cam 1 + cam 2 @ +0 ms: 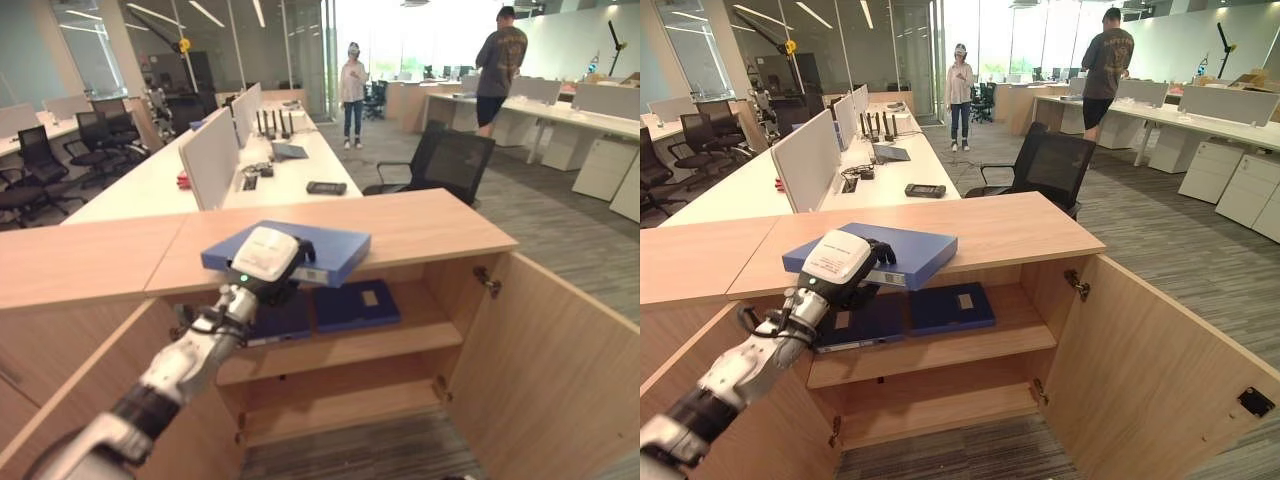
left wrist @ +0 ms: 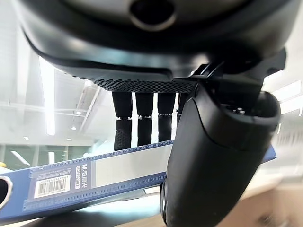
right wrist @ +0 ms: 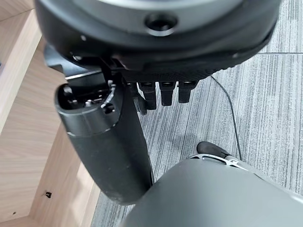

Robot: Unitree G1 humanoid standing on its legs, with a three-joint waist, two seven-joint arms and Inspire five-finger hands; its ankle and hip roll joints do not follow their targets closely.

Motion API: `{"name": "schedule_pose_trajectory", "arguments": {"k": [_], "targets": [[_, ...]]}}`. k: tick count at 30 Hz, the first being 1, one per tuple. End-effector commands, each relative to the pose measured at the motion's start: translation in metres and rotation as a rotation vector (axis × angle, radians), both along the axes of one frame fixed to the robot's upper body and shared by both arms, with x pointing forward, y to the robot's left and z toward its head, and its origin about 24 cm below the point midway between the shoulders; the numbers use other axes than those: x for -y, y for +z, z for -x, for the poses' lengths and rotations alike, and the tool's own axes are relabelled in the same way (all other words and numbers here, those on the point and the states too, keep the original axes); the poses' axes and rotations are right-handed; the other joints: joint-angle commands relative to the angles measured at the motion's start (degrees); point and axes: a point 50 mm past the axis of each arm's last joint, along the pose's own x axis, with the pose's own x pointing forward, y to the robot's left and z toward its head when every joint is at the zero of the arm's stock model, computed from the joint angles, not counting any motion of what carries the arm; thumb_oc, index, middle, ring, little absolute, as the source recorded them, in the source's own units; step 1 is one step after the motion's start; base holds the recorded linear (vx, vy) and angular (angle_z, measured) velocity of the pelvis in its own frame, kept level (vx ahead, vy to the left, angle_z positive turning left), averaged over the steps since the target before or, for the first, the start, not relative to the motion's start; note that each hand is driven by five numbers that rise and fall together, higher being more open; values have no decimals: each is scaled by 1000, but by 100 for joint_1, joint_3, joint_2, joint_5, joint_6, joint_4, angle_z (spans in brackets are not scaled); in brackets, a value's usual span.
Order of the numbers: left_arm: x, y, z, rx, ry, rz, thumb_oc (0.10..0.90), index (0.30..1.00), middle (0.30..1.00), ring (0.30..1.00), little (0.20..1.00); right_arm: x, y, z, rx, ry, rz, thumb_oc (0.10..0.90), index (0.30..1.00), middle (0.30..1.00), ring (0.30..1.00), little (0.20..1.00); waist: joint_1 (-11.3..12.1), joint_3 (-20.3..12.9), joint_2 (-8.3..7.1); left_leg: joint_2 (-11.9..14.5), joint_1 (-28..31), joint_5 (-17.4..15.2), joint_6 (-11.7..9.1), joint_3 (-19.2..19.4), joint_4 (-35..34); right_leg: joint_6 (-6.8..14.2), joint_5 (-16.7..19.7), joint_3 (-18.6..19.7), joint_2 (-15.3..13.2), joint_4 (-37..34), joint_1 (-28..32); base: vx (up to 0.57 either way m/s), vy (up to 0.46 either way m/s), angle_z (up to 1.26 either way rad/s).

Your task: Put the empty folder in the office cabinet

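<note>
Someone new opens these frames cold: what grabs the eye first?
The blue folder, pinched in the left hand at the front edge of the cabinet top. Right below, the cabinet stands open, its door swung out on the robot's right, with two dark folders flat on the upper shelf. Behind, two people stand among the desks.

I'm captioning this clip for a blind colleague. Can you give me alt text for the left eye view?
The robot's left hand grips a blue folder lying on the top of an open wooden cabinet, its edge overhanging the front. Two dark blue folders lie on the upper shelf inside; behind are office desks, a black chair and two people standing.
</note>
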Motion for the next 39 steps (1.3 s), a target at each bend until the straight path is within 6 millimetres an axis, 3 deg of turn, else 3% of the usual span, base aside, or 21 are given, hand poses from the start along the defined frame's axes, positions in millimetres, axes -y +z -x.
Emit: {"name": "schedule_pose_trajectory", "arguments": {"k": [1,5,6,7,9,10,11,12,13,14,16,21,22,24,29,31,32,35,39], "targets": [[14,73,2,217,-161,260,400,300,300,300,300,-21,-4,1,-12,29,-34,800,900,900,900,900,18,201,-217,-504,329,-840,251,-497,-13,-94,-292,-43,416,47,-26,8,5,4],[30,79,38,31,-393,592,400,300,300,300,300,-21,-4,2,-20,-1,-36,800,900,900,900,900,82,242,-215,-511,303,-820,262,-525,-13,-96,-261,-90,409,47,-34,0,2,1],[34,79,43,-69,-474,705,400,300,300,300,300,-21,-4,2,-25,-17,-45,800,900,900,900,900,90,243,-207,-512,299,-816,264,-534,-13,-94,-258,-100,405,47,-38,0,0,0],[37,72,48,-312,-601,923,400,300,300,300,300,-22,-3,-6,-2,-83,-88,800,900,900,900,900,117,267,-194,-508,306,-813,271,-555,-13,-96,-255,-110,399,47,-26,0,9,5],[36,73,48,-316,-603,924,400,300,300,300,300,-22,-3,-6,-3,-83,-88,800,900,900,900,900,112,260,-194,-508,299,-813,272,-555,-13,-95,-254,-111,399,47,-32,1,5,5],[34,67,56,-519,-717,1149,400,300,300,300,300,-26,3,-30,86,-110,-153,800,900,900,900,900,150,285,-199,-502,304,-804,270,-554,-13,-95,-243,-114,389,47,-37,-4,3,4],[38,61,58,-624,-764,1242,400,300,300,300,300,-33,7,-42,138,-97,-196,800,900,900,900,900,168,302,-209,-501,294,-789,270,-556,-13,-99,-236,-115,388,47,-42,0,0,0],[41,59,61,-698,-817,1311,400,300,300,300,300,-38,12,-56,200,-92,-239,800,900,900,900,900,175,320,-223,-499,290,-783,269,-554,-13,-101,-227,-109,390,47,-48,0,0,0],[41,59,61,-698,-817,1312,400,300,300,300,300,-37,12,-55,199,-92,-239,800,900,900,900,900,175,320,-221,-498,293,-784,268,-552,-13,-101,-228,-108,391,47,-45,0,0,0],[44,55,68,-802,-887,1418,400,300,300,300,300,-44,29,-81,344,-69,-328,800,900,900,900,900,186,354,-255,-496,271,-773,268,-546,-13,-102,-221,-93,398,47,-61,0,0,0],[44,50,72,-859,-912,1487,400,300,300,300,300,-46,51,-103,501,-67,-416,800,900,900,900,900,177,365,-277,-490,255,-765,265,-529,-13,-94,-218,-79,398,47,-75,-15,-7,-9],[32,38,76,-856,-839,1573,400,300,300,300,300,-27,109,-133,844,-146,-561,800,900,900,900,900,124,343,-278,-487,236,-756,275,-517,-13,-83,-217,-88,389,47,-102,-2,3,-3],[32,38,76,-857,-839,1574,400,300,300,300,300,-27,109,-133,844,-146,-561,800,900,900,900,900,125,341,-277,-487,236,-756,275,-518,-13,-83,-218,-88,389,47,-102,0,0,0],[18,28,80,-834,-739,1603,400,300,300,300,300,-13,132,-137,975,-220,-604,800,900,900,900,900,110,322,-273,-486,225,-761,292,-522,-13,-89,-212,-94,379,47,-128,0,0,0],[6,22,85,-815,-657,1589,400,300,300,300,300,1,147,-135,1045,-228,-579,800,900,900,900,900,107,311,-280,-483,219,-765,300,-525,-13,-94,-215,-104,381,47,-138,0,0,0],[-10,17,90,-769,-547,1536,400,300,300,300,300,18,165,-136,1117,-163,-474,800,900,900,900,900,114,312,-285,-491,206,-771,314,-534,-13,-99,-211,-101,382,47,-146,0,0,0],[-10,17,90,-769,-546,1536,400,300,300,300,300,18,165,-135,1116,-162,-473,800,900,900,900,900,110,309,-284,-491,206,-772,314,-534,-13,-99,-211,-101,383,47,-145,0,0,0],[-38,7,101,-695,-332,1429,400,300,300,300,300,48,187,-138,1181,-62,-238,800,900,900,900,900,161,332,-283,-480,211,-810,327,-551,-13,-109,-235,-103,396,47,-127,0,0,0],[-64,0,111,-632,-154,1321,400,300,300,300,300,72,205,-141,1203,24,-14,800,900,900,900,900,194,329,-284,-487,167,-796,347,-568,-13,-116,-236,-111,389,47,-165,0,0,0]]}}
